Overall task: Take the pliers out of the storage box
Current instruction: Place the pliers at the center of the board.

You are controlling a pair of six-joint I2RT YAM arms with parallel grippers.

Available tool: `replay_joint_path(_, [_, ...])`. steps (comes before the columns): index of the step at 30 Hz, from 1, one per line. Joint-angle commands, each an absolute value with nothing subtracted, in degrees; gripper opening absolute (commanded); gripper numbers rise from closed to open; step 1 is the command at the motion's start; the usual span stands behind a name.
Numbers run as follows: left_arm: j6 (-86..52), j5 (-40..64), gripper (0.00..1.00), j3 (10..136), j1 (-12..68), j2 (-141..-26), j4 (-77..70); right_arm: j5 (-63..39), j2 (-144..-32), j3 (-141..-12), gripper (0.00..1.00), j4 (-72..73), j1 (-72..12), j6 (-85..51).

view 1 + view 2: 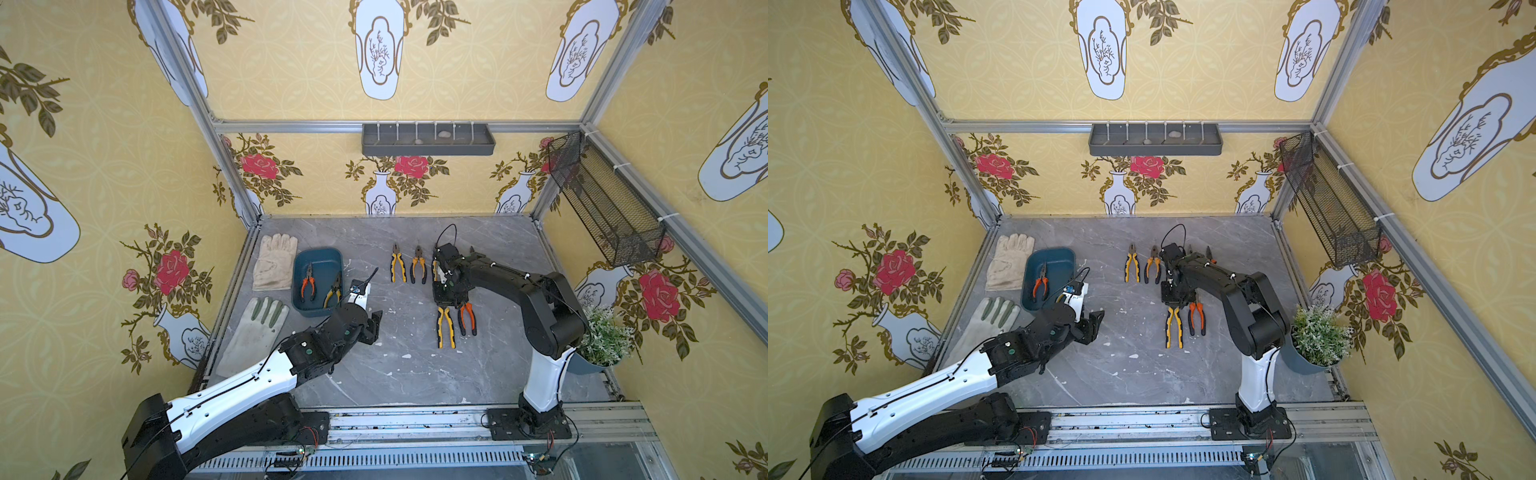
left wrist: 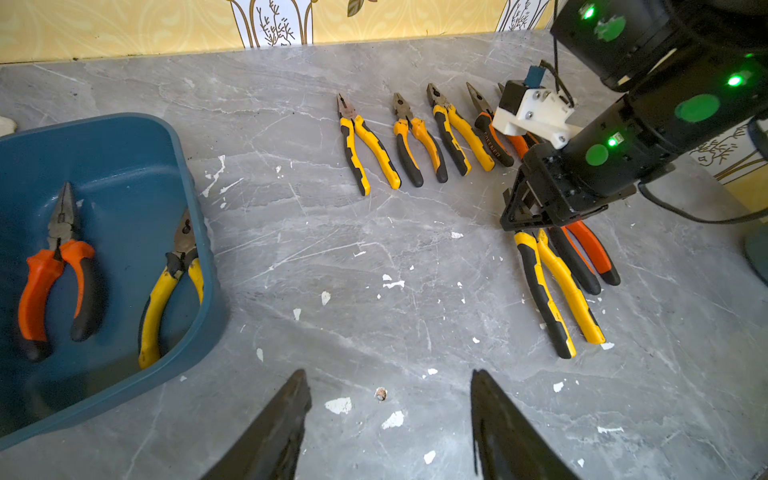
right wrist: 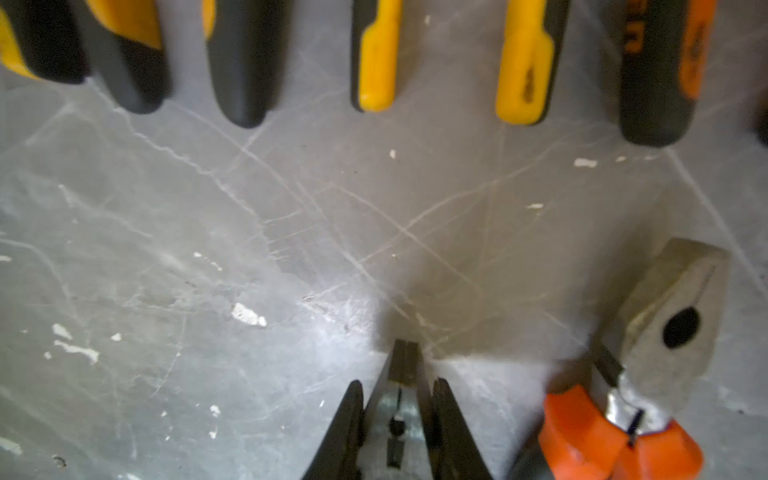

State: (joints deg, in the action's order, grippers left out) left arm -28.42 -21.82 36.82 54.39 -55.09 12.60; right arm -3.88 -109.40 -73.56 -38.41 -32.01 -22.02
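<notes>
Seven pliers (image 1: 397, 266) are seen laid out on the table (image 1: 395, 365), right of centre, one yellow-handled pair (image 1: 445, 328) clamped at its head by the right gripper (image 3: 399, 382). Two are left in the storage box (image 1: 318, 250), centre-left, beside the opened, empty left gripper (image 2: 390, 382).

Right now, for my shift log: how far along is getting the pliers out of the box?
Done: a far row of pliers and a near orange-handled pair lie on the table. In hand: the right gripper is shut on the head of a yellow-handled pair, handles resting on the table. Left: the storage box holds orange pliers and yellow pliers; the left gripper is open, empty, nearby.
</notes>
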Motion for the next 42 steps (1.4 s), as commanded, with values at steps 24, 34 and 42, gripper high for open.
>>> replay_joint_path(24, [-28.04,-20.39,0.63,38.41,54.33,-57.92,11.78,-0.97,-112.54,-73.05,0.32,-35.33,-31.49,-23.52])
replay_joint_path(34, [-27.79,-20.30,0.63,38.59,54.39,-58.10,11.65,-0.37,-111.86,-72.31,0.25,-35.42,-31.90,-23.46])
replay_joint_path(42, [-27.92,-20.13,0.63,38.54,54.32,-58.51,11.56,1.27,-111.79,-73.76,0.25,-35.51,-31.73,-23.73])
